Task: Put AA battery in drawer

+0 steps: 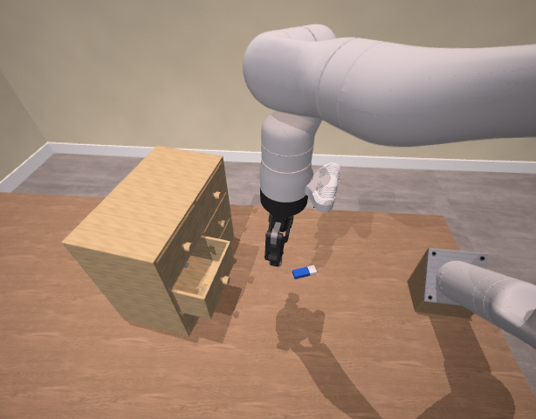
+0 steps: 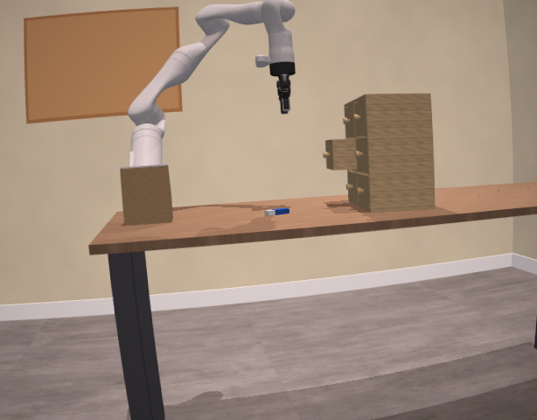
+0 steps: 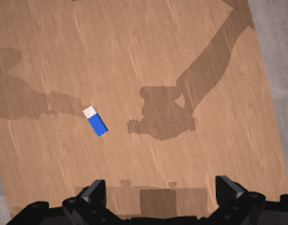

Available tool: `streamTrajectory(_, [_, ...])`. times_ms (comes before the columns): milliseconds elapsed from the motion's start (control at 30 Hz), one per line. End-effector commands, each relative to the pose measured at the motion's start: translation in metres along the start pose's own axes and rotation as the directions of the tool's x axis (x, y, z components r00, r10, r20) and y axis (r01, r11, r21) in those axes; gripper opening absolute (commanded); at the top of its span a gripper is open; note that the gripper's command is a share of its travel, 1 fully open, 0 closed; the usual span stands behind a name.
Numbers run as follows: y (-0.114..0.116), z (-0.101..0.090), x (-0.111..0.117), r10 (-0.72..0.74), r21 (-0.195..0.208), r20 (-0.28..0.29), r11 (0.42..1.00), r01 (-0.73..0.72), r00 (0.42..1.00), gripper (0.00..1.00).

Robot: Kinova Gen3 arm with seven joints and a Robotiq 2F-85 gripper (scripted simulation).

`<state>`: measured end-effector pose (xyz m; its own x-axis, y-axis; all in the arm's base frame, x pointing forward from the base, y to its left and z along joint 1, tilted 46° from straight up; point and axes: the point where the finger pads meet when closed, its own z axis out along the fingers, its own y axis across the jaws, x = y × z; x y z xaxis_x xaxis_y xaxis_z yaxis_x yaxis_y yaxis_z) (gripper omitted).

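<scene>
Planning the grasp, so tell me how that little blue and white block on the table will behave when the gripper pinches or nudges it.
The blue and white block shows flat faces and square corners, so it will probably slide, not roll. It looks small and solid, likely light and stiff. The open, empty gripper hangs high above it; lying flat, it leaves little height to pinch.

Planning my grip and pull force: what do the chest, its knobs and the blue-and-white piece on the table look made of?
Chest: pale wood, matt, visible grain. Knobs: lighter turned wood, apparently. Blue-and-white piece: smooth and two-toned, blocky, likely plastic or rubber; too small to tell.
</scene>
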<state>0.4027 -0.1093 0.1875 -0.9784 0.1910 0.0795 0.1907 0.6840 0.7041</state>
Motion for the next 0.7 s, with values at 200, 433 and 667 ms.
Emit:
streamTrajectory(200, [0.001, 0.000, 0.002, 0.007, 0.001, -0.009, 1.000, -0.007, 1.000, 1.00])
streamTrajectory(433, [0.018, -0.001, 0.067, 0.010, -0.001, -0.014, 1.000, -0.010, 1.000, 1.00])
streamTrajectory(667, [0.025, 0.001, 0.094, 0.010, -0.002, -0.014, 1.000, -0.010, 1.000, 1.00])
